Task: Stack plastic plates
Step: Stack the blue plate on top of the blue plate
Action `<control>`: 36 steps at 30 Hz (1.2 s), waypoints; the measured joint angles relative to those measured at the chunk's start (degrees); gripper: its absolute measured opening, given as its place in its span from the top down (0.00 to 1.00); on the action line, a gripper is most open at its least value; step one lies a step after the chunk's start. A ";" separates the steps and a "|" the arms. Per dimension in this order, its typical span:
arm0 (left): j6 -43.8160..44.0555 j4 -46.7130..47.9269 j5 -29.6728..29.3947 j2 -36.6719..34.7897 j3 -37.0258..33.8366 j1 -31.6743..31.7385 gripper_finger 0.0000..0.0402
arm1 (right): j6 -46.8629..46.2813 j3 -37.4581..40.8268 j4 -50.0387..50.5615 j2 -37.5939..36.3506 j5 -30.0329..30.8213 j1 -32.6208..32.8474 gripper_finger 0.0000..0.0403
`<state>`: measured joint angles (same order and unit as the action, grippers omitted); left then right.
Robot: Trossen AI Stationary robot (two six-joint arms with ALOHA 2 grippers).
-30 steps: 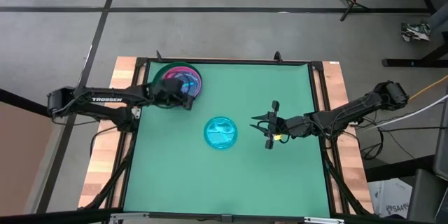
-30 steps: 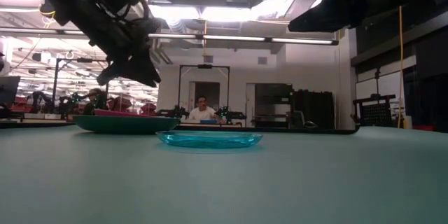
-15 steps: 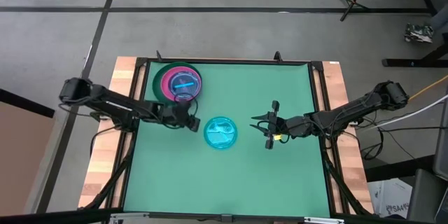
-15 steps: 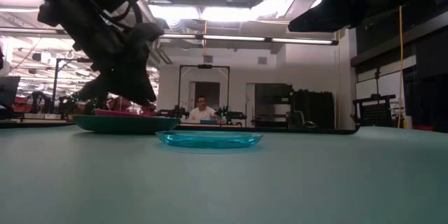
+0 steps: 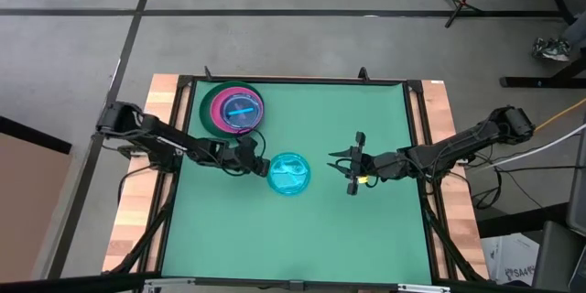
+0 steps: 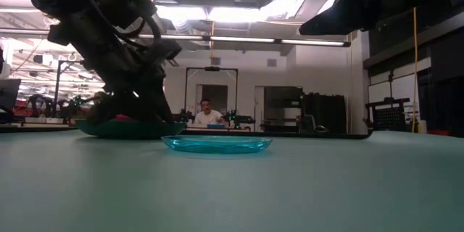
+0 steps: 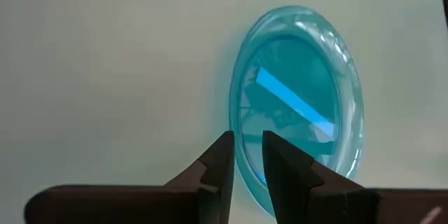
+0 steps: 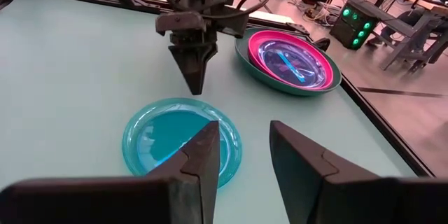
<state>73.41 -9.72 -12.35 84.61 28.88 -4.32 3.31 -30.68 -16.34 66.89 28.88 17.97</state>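
A cyan plate [image 5: 289,174] lies flat near the table's middle. At the far left stands a stack [image 5: 233,110]: a dark green plate at the bottom, a pink one in it, and translucent ones on top. My left gripper [image 5: 259,167] hangs low at the cyan plate's left rim [image 7: 241,147]. It slants down, its fingers a narrow gap apart, and the right wrist view shows its tips [image 8: 194,89] just above that rim. My right gripper [image 5: 352,167] waits to the right of the cyan plate, open, with nothing between its fingers [image 8: 203,155].
Bare green table lies toward the near edge and the far right. Dark frame rails [image 5: 302,81] and wooden side strips [image 5: 137,211] border the table. A person [image 6: 209,113] sits in the room far beyond the table.
My left gripper has left the stack and gone toward the table's near edge and its right, sinking toward the cyan plate's left rim and rolling its wrist. Its finger gap looks unchanged. The stack's top now shows uncovered. The plates have not moved.
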 joint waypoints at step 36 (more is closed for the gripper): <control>4.15 -5.37 -0.19 5.45 0.04 -1.72 0.83 | 0.02 0.00 0.00 0.00 0.00 -0.01 0.70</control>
<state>77.56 -15.09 -12.53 90.06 28.93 -6.04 3.33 -30.68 -16.34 66.89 28.88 17.96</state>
